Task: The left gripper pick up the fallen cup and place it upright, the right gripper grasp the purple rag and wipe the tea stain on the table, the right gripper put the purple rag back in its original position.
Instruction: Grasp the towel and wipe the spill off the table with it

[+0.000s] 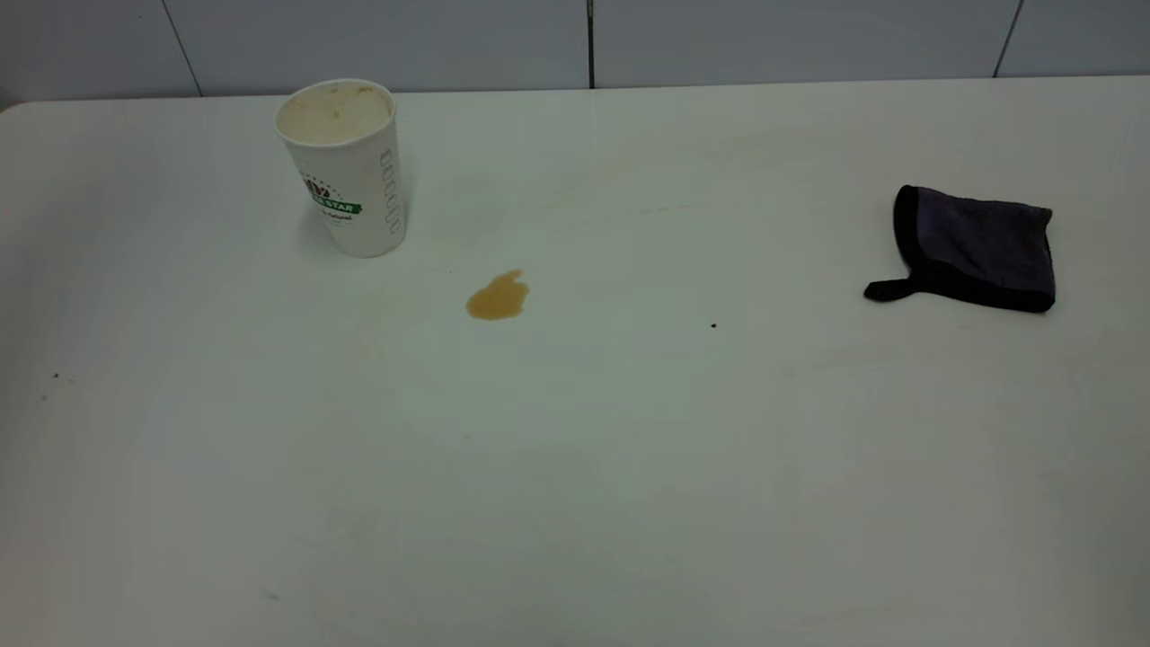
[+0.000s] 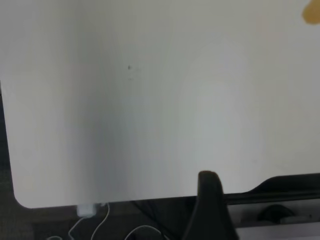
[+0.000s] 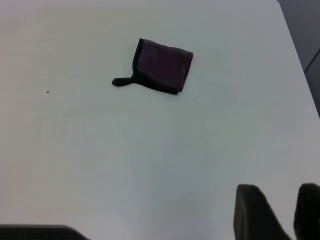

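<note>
The cup (image 1: 346,168) stands upright on the table (image 1: 629,467) at the back left, its logo facing front. The amber tea stain (image 1: 498,296) lies a little in front and to the right of it, and shows at a corner of the left wrist view (image 2: 312,12). The purple rag (image 1: 975,249) lies flat at the right, its black tab toward the stain; it also shows in the right wrist view (image 3: 162,66). Neither arm appears in the exterior view. My left gripper (image 2: 267,200) shows one black finger (image 2: 207,195) over the table's near edge. My right gripper (image 3: 280,205) hovers well short of the rag, with a narrow empty gap.
A tiny black speck (image 1: 713,325) sits between stain and rag. A grey panelled wall (image 1: 584,40) runs behind the table. The table's rounded corner (image 2: 22,200) and loose white cables (image 2: 100,227) show below the left wrist.
</note>
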